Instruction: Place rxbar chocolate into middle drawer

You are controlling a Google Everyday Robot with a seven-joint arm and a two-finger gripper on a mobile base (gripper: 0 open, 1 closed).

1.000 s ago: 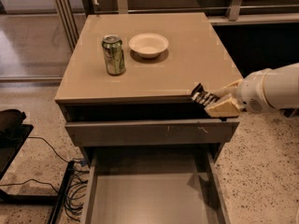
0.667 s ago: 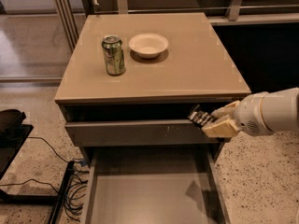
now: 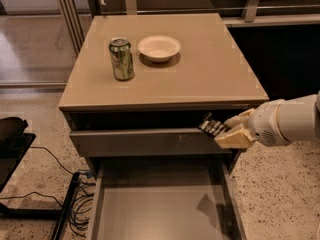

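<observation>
My gripper (image 3: 226, 130) comes in from the right on a white arm and is shut on the rxbar chocolate (image 3: 212, 127), a small black wrapper with white lettering. It holds the bar in front of the cabinet's right side, level with the scuffed drawer front panel (image 3: 150, 142). The middle drawer (image 3: 160, 209) is pulled out below, an open grey tray with a bare flat floor. The bar is above the drawer's back right part, and the gripper's shadow falls on the floor there.
A green can (image 3: 122, 58) and a white bowl (image 3: 159, 48) stand on the cabinet top (image 3: 210, 74). Black cables (image 3: 75, 209) and a dark object (image 3: 10, 134) lie on the speckled floor at the left.
The gripper with the bar has moved down from the cabinet top's edge to the level of the scuffed drawer panel, and slightly left.
</observation>
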